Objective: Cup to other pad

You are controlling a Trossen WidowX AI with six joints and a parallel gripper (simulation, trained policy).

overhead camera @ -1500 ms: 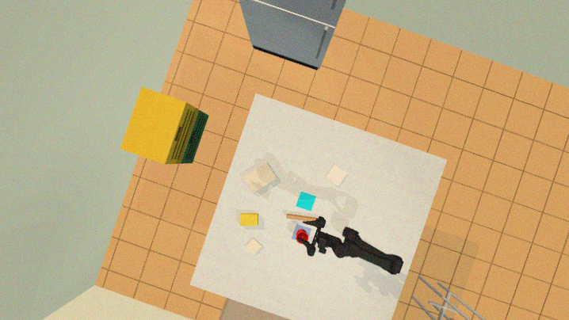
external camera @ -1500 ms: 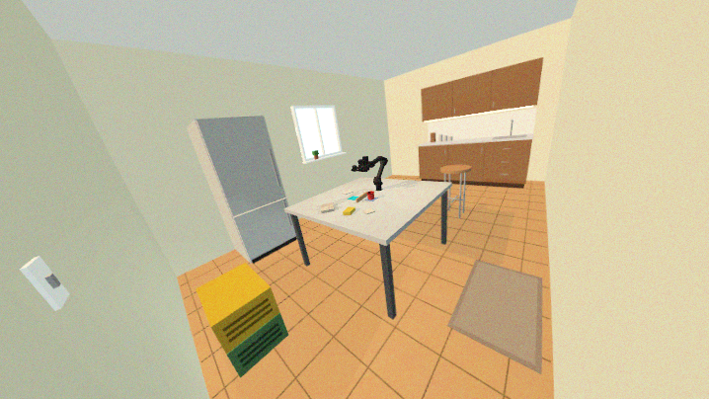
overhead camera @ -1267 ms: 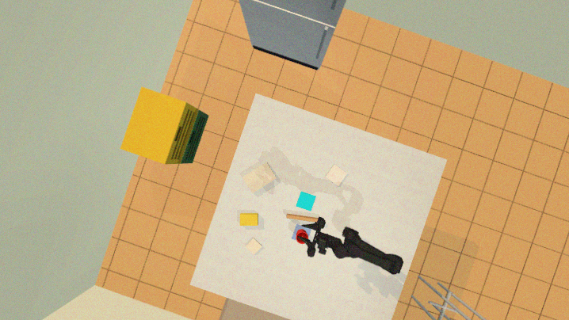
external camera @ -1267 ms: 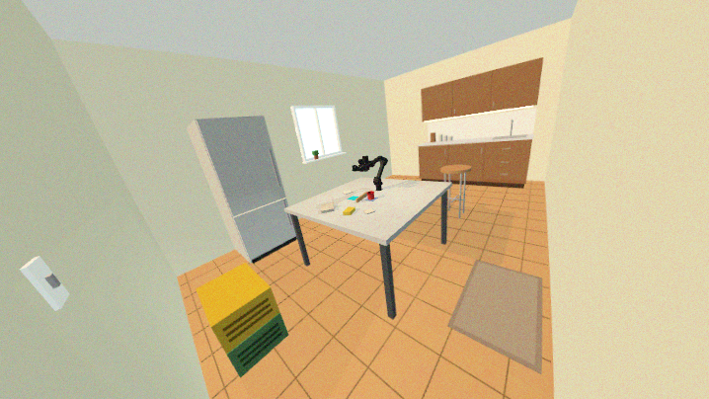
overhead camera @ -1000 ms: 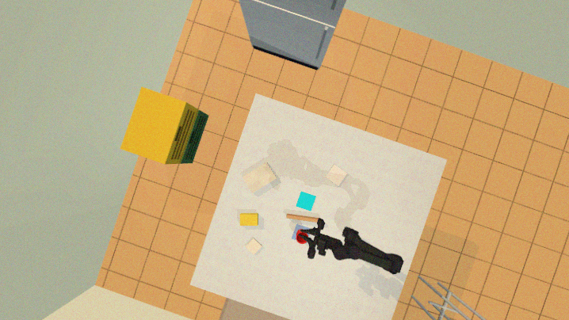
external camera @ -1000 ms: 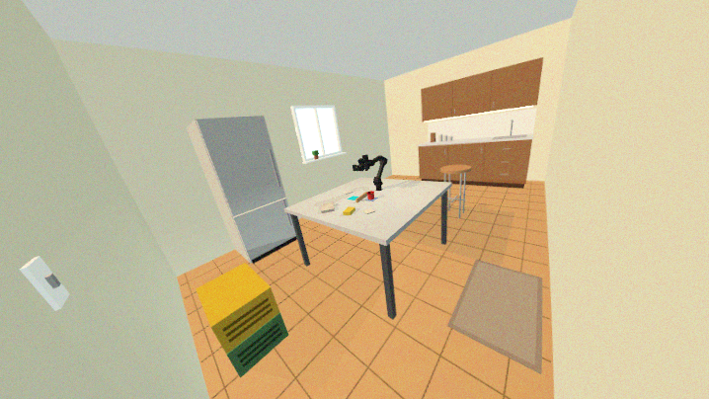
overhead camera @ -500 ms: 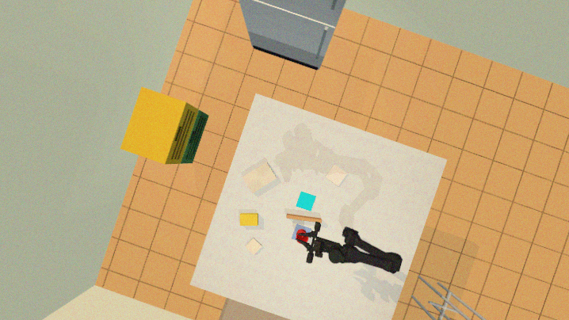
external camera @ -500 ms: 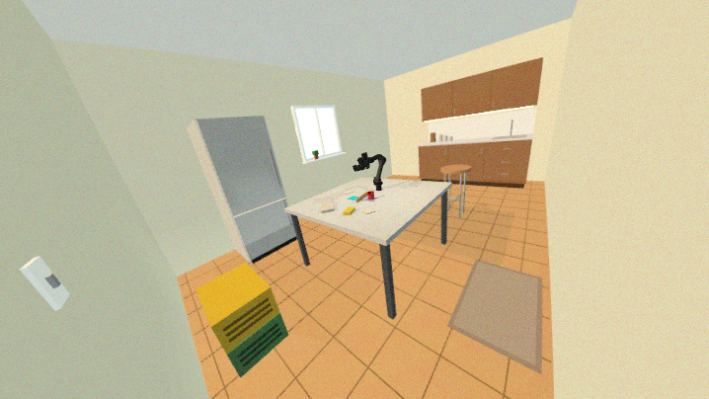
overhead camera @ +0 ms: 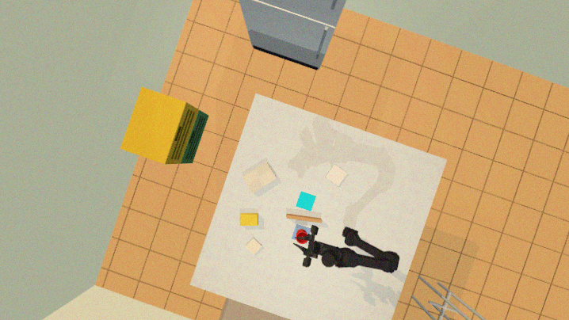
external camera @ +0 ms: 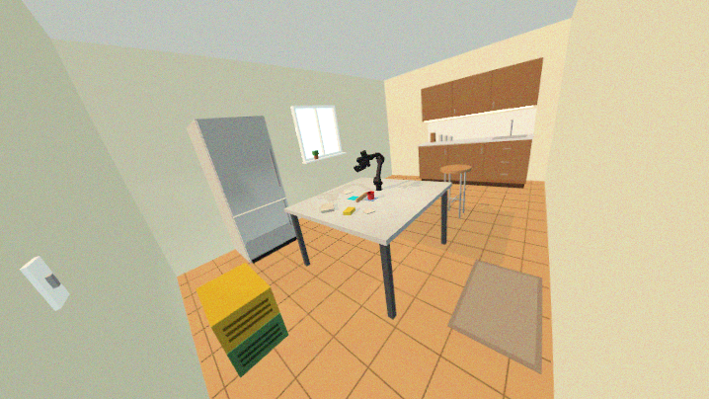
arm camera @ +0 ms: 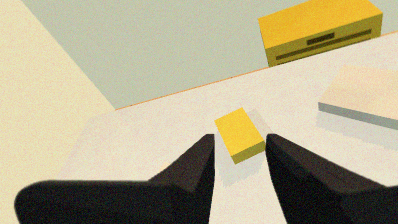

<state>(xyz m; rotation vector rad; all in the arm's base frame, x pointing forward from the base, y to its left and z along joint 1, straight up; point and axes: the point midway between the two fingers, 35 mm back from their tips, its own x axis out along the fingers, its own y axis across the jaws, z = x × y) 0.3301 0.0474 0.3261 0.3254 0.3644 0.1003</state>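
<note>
Red cup [overhead camera: 302, 234] [external camera: 370, 196], one, top view: on the blue pad [overhead camera: 296, 229], partly overlapped by my tool [overhead camera: 295, 241] [external camera: 357, 167] [arm camera: 241, 135]; cyan pad [overhead camera: 306, 200] [external camera: 353, 198] across the wooden bar [overhead camera: 303, 218] [external camera: 361, 197]. Exterior view: cup upright on the worktop [overhead camera: 357, 171] [external camera: 396, 213] [arm camera: 120, 155], my tool raised above, apart from it. Wrist view: my tool part-open, grasping nothing; yellow block [overhead camera: 248, 219] [external camera: 349, 211] [arm camera: 239, 131] beyond the fingertips. Marbles: too small to tell.

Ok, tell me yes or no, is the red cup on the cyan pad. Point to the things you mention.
No, the red cup [overhead camera: 301, 237] [external camera: 370, 195] stands on the blue pad [overhead camera: 296, 231].
</note>
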